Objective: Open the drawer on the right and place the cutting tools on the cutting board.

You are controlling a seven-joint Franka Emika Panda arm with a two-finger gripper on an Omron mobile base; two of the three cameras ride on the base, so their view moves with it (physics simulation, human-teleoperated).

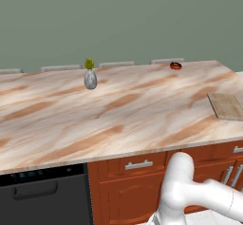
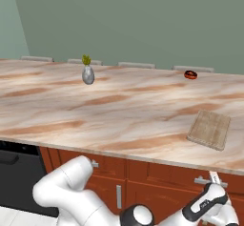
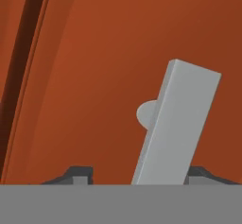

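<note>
Rendered home kitchen: a long marbled pink-beige surface (image 1: pixel 118 110) runs over reddish-brown wooden cabinets (image 1: pixel 128 195) with silver bar handles (image 1: pixel 138 164), and a black dishwasher front (image 1: pixel 42 195) sits at the left. A wooden cutting board (image 2: pixel 209 128), a small grey vase with a plant (image 1: pixel 90 77) and a little red bowl (image 2: pixel 190 75) sit on top, with a plain green wall (image 1: pixel 118 20) behind.

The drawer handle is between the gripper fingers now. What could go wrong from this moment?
1. In the hand view the handle lies tilted and nearer the right fingertip than the left one, so the gripper may close off-centre and slip when it pulls.
2. The jaws are not yet closed on the bar; pulling now could leave the drawer shut.
3. The cutting board lies near the counter edge above; a jolt might shift it.
</note>
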